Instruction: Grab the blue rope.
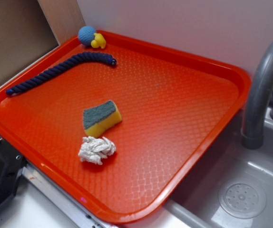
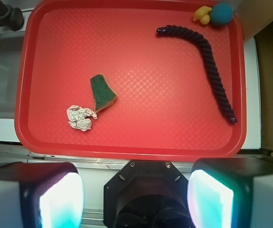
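Observation:
The blue rope (image 1: 60,70) is a long dark navy twisted cord lying curved along the far left part of the red tray (image 1: 184,123). From the wrist camera the blue rope (image 2: 208,61) runs down the right side of the tray (image 2: 127,142). My gripper (image 2: 135,194) hangs high above the tray's near edge, well away from the rope. It is open, its two fingers wide apart with nothing between them. The exterior view does not show the gripper.
A yellow sponge with a green top (image 1: 102,118) and a crumpled white paper (image 1: 96,149) lie mid-tray. A light-blue ball (image 1: 86,35) with a yellow toy (image 1: 98,42) sits at the far corner. A grey faucet (image 1: 262,90) and sink (image 1: 241,197) stand right of the tray.

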Controlling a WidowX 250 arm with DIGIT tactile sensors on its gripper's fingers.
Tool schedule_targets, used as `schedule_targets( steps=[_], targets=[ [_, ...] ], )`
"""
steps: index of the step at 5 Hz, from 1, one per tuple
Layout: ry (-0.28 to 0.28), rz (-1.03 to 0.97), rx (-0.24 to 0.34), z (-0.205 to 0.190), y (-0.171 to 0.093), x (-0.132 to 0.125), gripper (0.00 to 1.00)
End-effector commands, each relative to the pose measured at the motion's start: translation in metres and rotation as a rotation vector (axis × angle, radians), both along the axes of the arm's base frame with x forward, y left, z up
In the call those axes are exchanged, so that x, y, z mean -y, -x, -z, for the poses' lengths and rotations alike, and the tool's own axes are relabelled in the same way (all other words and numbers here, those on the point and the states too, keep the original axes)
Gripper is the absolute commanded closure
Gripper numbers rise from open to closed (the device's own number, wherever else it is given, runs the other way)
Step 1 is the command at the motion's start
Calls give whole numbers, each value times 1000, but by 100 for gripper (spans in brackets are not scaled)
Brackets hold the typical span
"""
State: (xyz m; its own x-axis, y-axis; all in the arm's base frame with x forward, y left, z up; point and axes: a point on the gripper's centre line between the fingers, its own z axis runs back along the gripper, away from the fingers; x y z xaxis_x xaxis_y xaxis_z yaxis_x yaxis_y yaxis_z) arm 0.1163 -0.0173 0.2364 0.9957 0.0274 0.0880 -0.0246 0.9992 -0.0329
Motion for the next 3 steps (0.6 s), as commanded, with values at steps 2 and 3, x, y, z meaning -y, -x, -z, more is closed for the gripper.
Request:
schedule_targets(
  steps=[2, 3],
  targets=[
    [29, 79, 6, 14, -27, -16, 0],
    [16, 164, 34, 36, -50, -33, 0]
  ],
)
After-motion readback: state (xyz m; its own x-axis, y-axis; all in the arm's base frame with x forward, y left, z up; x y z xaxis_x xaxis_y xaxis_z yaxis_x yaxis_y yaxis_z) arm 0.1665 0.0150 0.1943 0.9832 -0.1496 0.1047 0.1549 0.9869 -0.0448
